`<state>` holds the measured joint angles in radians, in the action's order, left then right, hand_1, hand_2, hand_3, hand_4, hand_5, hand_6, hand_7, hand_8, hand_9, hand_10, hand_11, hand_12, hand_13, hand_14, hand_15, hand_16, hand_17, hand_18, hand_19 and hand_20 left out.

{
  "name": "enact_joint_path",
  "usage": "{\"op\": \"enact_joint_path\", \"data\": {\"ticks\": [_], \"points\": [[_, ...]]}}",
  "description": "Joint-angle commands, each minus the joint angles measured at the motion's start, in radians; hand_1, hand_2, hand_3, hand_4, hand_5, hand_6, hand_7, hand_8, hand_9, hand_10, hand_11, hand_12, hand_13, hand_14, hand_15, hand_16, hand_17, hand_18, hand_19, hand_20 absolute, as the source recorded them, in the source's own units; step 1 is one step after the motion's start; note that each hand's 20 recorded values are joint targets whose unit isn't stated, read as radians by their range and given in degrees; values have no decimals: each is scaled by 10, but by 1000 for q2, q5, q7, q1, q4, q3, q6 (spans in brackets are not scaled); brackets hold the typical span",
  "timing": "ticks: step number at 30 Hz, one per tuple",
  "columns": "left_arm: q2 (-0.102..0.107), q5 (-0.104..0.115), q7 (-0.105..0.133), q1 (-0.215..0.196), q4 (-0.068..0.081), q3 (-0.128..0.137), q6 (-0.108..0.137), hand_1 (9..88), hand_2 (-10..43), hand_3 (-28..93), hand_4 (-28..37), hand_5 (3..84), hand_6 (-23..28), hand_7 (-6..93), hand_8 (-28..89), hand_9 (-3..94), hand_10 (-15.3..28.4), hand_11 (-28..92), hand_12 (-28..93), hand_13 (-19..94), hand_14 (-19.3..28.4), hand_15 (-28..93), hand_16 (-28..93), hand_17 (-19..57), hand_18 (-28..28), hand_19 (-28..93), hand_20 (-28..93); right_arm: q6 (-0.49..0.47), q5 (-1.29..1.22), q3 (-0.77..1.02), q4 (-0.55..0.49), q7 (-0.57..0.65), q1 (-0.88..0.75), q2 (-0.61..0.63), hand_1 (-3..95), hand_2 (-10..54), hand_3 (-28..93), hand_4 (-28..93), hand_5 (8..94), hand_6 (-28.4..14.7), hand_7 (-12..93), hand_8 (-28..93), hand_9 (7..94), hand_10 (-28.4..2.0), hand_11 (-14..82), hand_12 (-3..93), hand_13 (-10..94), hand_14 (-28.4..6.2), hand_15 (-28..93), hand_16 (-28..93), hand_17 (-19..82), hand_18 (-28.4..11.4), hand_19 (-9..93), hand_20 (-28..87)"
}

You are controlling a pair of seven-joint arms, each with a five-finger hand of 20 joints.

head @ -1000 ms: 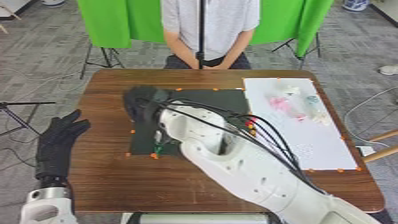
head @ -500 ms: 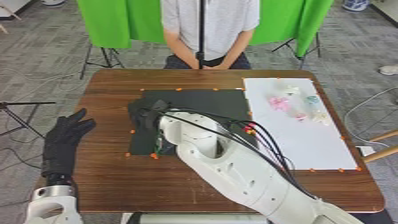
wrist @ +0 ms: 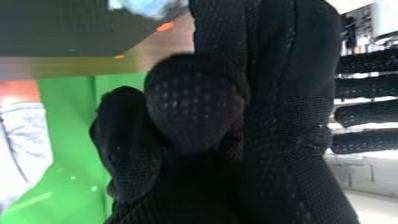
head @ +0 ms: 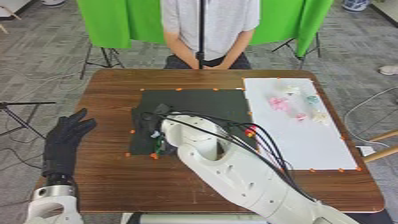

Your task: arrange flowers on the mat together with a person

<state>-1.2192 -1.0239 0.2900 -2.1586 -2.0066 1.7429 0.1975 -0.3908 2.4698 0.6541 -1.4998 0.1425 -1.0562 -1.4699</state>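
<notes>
In the head view, my right hand [head: 151, 120] is over the left part of the black mat [head: 209, 97]. Just beside it show a pale blue bit [head: 156, 134] and a green stem [head: 160, 145], partly hidden by the hand and arm. In the right wrist view, my right hand [wrist: 293, 105] has a pale blue flower [wrist: 147, 6] beyond it; whether it holds anything is unclear. My left hand [head: 67, 137] stands open left of the table. Pink flowers [head: 279, 104], a white one [head: 291, 90] and a bluish one [head: 313, 100] lie on the white sheet [head: 329, 150].
My right forearm crosses the table [head: 107, 175] and covers the mat's lower right part. A red and yellow thing [head: 250, 131] shows beside it at the mat's right edge. Orange marks edge the mat and sheet. The person's hands rest together beyond the far edge.
My right hand has moved down over the mat's left part. The right forearm shifted lower left, uncovering more of the mat and sheet. The left hand moved slightly right.
</notes>
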Motion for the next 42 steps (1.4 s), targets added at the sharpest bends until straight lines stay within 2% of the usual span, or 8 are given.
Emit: {"op": "enact_joint_path", "data": {"ticks": [1, 20, 22, 23, 27, 33, 37, 42], "points": [[0, -6, -12, -6, 5, 0, -16, 180, 133, 639, -283, 473, 33, 117, -62, 491, 159, 197, 125, 381, 181, 205, -6, 83, 120, 140, 164, -12, 23, 7, -5, -12, 2, -4, 863, -95, -283, 440, 729, 49, 177, 9, 936, -80, 78, 362, 937, 3, 569, 221, 668, -102, 932, 411], [8, -10, -22, -11, -4, 10, -16, 184, 122, 642, -283, 472, 31, 116, -64, 491, 158, 198, 126, 381, 182, 206, -5, 83, 120, 139, 164, 59, -167, 132, -190, 27, 62, 91, 809, -95, -259, 461, 681, 56, 187, -41, 907, -89, 119, 334, 937, 1, 560, 226, 665, -103, 932, 404], [8, -13, -25, -13, -6, 13, -19, 185, 122, 640, -283, 473, 31, 116, -63, 492, 159, 199, 126, 381, 181, 206, -6, 83, 120, 139, 164, 95, -232, 186, -247, 43, 47, 127, 686, -95, 85, 225, 684, 53, 183, -39, 901, -92, 123, 332, 937, 0, 554, 228, 664, -102, 930, 415], [6, -14, -26, -16, -8, 17, -20, 185, 121, 641, -283, 473, 30, 117, -63, 492, 158, 198, 126, 381, 181, 206, -6, 83, 120, 139, 164, 125, -252, 215, -273, 46, 34, 141, 571, -95, 429, -50, 682, 50, 181, -36, 891, -96, 131, 318, 937, -2, 542, 231, 661, -101, 931, 393], [-4, -15, -25, -34, -18, 26, -20, 188, 122, 637, -283, 473, 30, 118, -64, 491, 157, 198, 126, 381, 180, 206, -6, 83, 120, 139, 164, 213, -391, 373, -379, 19, -53, 200, 472, -95, 633, -193, 675, 37, 170, -37, 852, -115, 187, 235, 937, -16, 455, 265, 633, -101, 924, 296], [-10, -19, -26, -43, -27, 33, -22, 185, 121, 640, -283, 474, 30, 118, -64, 491, 158, 198, 126, 381, 180, 205, -6, 83, 120, 139, 164, 334, -730, 683, -539, -56, -308, 266, 403, -95, 655, -175, 665, 22, 162, -103, 809, -131, 183, 209, 878, -53, 323, 272, 574, -104, 812, 212], [-13, -22, -27, -55, -35, 35, -25, 184, 120, 641, -283, 474, 30, 118, -64, 491, 157, 198, 126, 382, 180, 205, -6, 83, 120, 139, 164, 294, -1104, 900, -593, -180, -529, 275, 349, -93, 661, -157, 657, 17, 158, -99, 772, -136, 171, 205, 804, -77, 292, 249, 513, -111, 739, 209], [-16, -25, -25, -62, -43, 38, -24, 185, 120, 640, -283, 474, 30, 118, -64, 491, 158, 198, 126, 382, 180, 205, -6, 83, 120, 139, 164, 246, -1318, 1030, -582, -334, -752, 267, 202, -15, 688, -148, 572, -10, 114, -81, 589, -165, 80, 157, 502, -155, 143, 198, 303, -150, 251, 334]]}}
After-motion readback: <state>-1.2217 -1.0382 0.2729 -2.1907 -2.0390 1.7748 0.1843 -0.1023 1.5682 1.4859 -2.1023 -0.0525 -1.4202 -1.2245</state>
